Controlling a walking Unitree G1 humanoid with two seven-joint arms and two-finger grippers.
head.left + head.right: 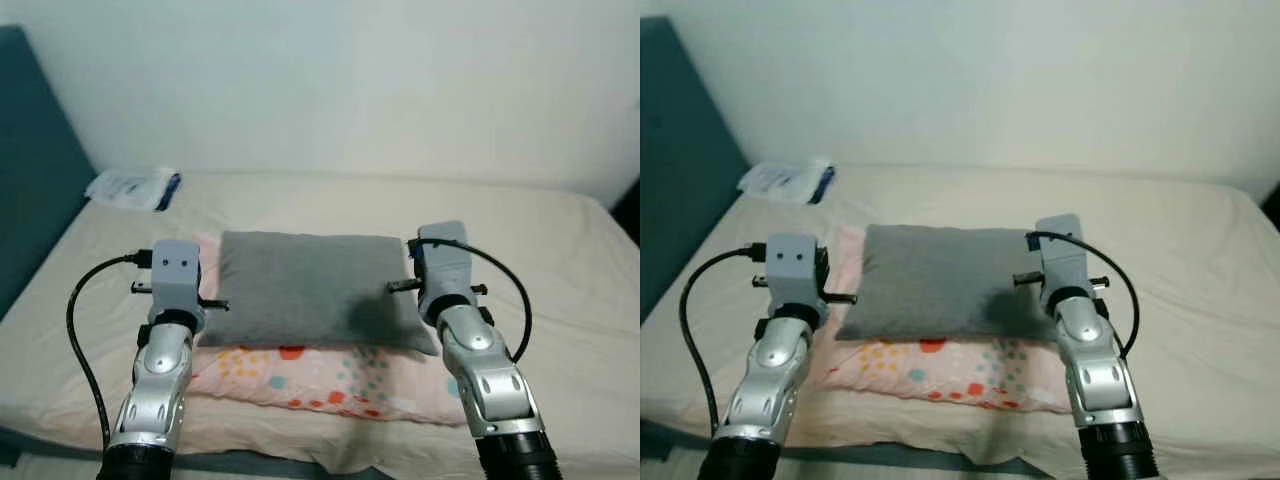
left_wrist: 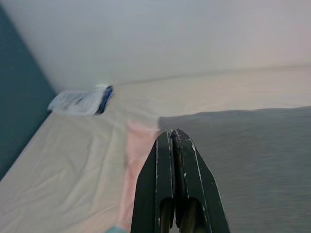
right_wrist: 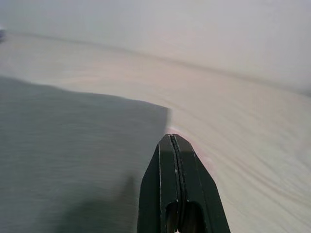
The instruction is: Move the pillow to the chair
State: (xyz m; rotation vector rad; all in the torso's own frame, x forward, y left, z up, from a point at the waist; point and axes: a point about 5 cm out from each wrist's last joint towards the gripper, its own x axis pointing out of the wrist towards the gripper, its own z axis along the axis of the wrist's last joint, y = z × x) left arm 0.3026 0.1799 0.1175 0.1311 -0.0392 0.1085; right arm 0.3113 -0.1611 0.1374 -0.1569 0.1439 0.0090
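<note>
From the head camera, the left end effector point(image 1: 212, 304) and right end effector point(image 1: 397, 286) flank the short ends of a gray pillow point(image 1: 315, 288), which lies flat with its long axis running left to right atop a pink patterned pillow point(image 1: 330, 380) on the bed point(image 1: 560, 300). In the left wrist view, the left end effector's fingers point(image 2: 165, 184) are pressed together just above the gray pillow's corner, holding nothing, with a white packet point(image 2: 80, 100) near the wall. In the right wrist view, the right end effector's fingers point(image 3: 170, 189) are likewise pressed together, empty, beside the pillow's opposite edge.
</note>
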